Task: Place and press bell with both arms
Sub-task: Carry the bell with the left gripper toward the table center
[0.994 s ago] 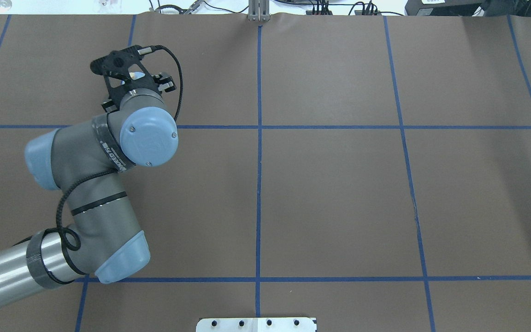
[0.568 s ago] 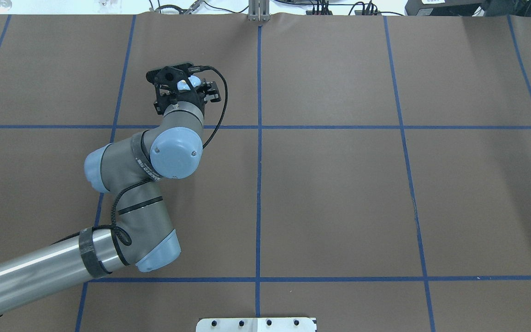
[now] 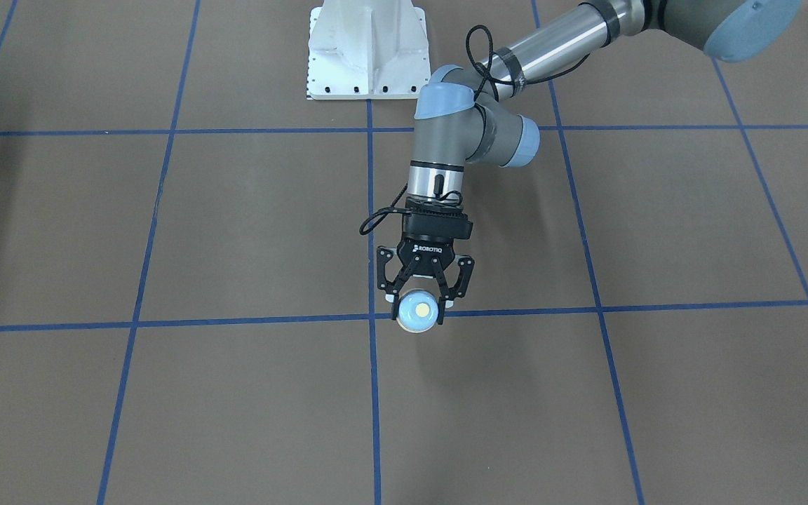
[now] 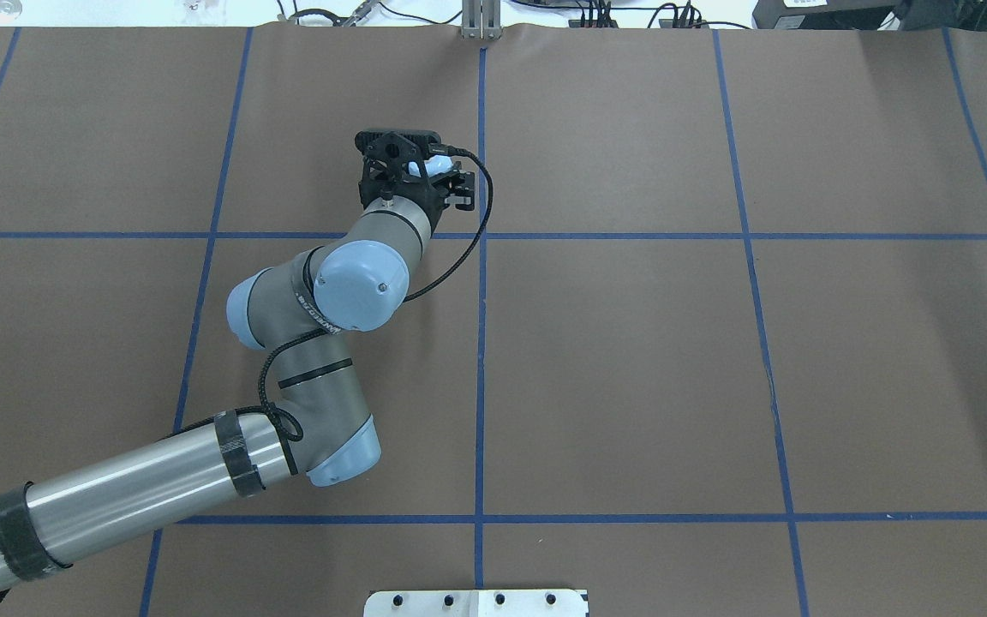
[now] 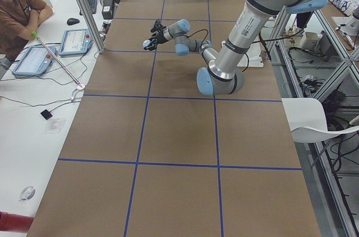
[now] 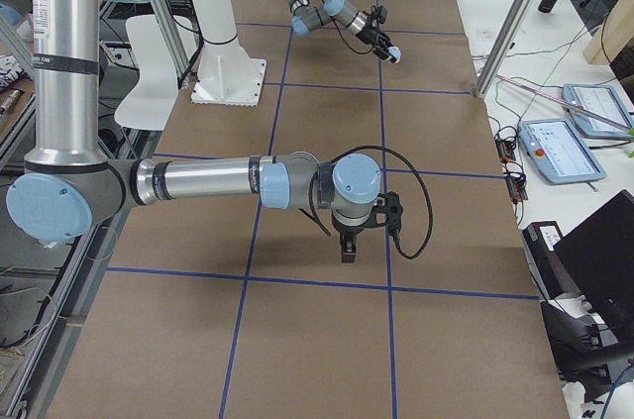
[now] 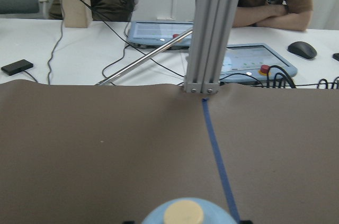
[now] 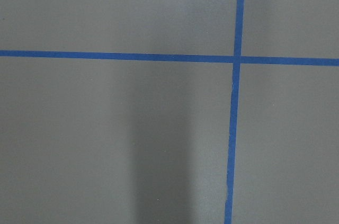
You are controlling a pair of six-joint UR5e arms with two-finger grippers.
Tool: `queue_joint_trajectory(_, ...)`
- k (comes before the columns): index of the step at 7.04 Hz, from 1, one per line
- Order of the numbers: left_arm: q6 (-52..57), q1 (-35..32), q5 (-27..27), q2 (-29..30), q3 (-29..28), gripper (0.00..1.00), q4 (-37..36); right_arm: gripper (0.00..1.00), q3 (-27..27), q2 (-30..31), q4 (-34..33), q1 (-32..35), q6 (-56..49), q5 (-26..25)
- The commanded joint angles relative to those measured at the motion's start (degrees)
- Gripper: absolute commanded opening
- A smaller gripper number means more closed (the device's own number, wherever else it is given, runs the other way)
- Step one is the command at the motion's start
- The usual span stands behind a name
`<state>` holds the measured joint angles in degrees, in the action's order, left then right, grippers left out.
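My left gripper [image 3: 419,297] is shut on the light-blue bell [image 3: 417,311], whose cream button faces the front camera. It holds the bell above the brown mat, just on the robot's left of the centre tape line, and the bell's shadow falls on the mat apart from it. In the overhead view the bell [image 4: 435,164] peeks out past the left gripper [image 4: 415,164]. The left wrist view shows the bell's top [image 7: 154,217] at the bottom edge. My right gripper [image 6: 349,249] shows only in the exterior right view, low over the mat; it is open.
Blue tape lines [image 4: 481,343] grid the brown mat. The white pedestal [image 3: 365,49] stands at the robot's side. An aluminium post [image 7: 212,28] rises at the far edge on the centre line, with tablets and cables on the white desk beyond.
The left arm has swung to the right along the far row, carrying the bell from the left part of the table to near the centre line. The grip has not changed.
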<state>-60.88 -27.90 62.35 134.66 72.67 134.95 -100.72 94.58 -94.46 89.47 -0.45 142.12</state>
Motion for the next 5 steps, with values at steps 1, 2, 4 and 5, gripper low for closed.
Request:
queue_joint_trajectory(1,2.17,2.05,2.25,4.97,-9.43,0.0,7.58,1.0,0.43,0.16,-0.02,0.0,0.01,0.43)
queue_joint_trajectory(2,2.26,2.76,2.34,5.17,-10.34,0.0,8.31,1.0,0.52,0.25,-0.11,0.0,0.01,0.87)
queue_joint_trajectory(4,2.52,4.17,2.34,5.17,-10.96,0.0,8.31,1.0,0.52,0.16,-0.11,0.0,0.01,0.79)
queue_joint_trajectory(5,2.61,4.69,2.43,5.17,-10.88,0.0,8.31,1.0,0.52,0.16,-0.11,0.0,0.01,0.88)
